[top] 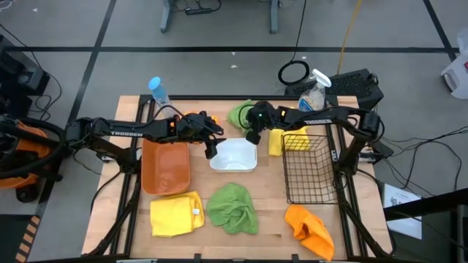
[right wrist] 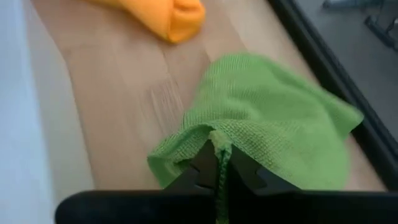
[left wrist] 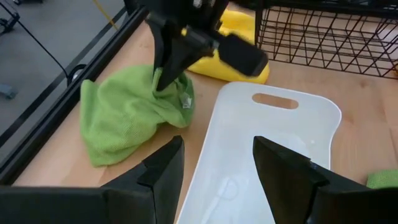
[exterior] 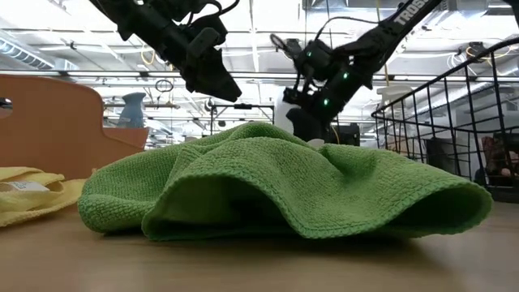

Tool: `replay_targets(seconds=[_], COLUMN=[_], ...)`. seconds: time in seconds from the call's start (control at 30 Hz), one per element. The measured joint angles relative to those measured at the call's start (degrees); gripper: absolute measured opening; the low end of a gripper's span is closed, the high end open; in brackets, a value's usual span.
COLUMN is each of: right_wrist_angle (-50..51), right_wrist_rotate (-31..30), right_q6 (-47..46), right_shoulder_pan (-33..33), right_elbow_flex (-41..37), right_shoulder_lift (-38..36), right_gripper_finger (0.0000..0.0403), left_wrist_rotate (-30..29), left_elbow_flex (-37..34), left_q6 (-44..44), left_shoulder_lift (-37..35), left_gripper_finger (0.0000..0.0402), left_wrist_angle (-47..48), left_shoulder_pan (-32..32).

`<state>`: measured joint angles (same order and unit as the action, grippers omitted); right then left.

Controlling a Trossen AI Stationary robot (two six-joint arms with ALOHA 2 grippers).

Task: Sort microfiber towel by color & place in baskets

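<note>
My right gripper is at the table's far middle, shut on a green towel that lies between the white tub and the far edge. My left gripper hovers open above the white tub's left part, touching nothing. An orange towel lies near the far edge, partly under my left arm. A yellow towel rests against the black wire basket. Near the front edge lie another yellow towel, a second green one and an orange one. The orange-brown tub stands left of the white one. My right gripper pinches a raised fold of the green towel between its two fingers, at the towel's side nearest the white tub. The fingers come from above, slanting in from the table's right. The rest of the cloth lies slack on the table.
A clear spray bottle and a blue-capped bottle stand at the far edge. The wire basket fills the table's right middle. Bare wood shows between the white tub and the front towels.
</note>
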<state>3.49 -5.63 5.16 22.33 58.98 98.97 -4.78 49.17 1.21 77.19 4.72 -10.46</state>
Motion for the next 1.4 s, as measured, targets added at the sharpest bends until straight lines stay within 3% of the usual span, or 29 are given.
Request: replay_targets(seconds=[0.57, 0.9, 1.27, 1.4], right_wrist_angle=[4.8, 5.0, 4.9, 4.5], right_wrist_rotate=[-0.3, -2.7, -9.3, -9.9], right_q6=[-0.6, -0.3, 1.9, 2.2], right_shoulder_pan=[-3.3, -10.4, -18.6, -20.1], right_elbow_flex=[0.0, 0.0, 0.0, 0.0], right_shoulder_lift=[-22.5, -33.7, -36.0, -36.0], right_gripper_finger=[0.0001, 0.0000, 0.0000, 0.0000], left_wrist_rotate=[-2.8, -1.1, -1.1, -3.6], left_elbow_flex=[0.0, 0.2, 0.1, 0.3], left_q6=[-0.1, -0.4, -4.6, -4.5], left_shoulder_lift=[0.0, 1.5, 2.5, 4.7], left_gripper_finger=[0.0198, 0.0203, 0.0328, 0.0348], left_wrist_angle=[-5.3, -22.5, -32.3, -34.7], left_shoulder_pan=[0.0, 1.7, 8.4, 10.7])
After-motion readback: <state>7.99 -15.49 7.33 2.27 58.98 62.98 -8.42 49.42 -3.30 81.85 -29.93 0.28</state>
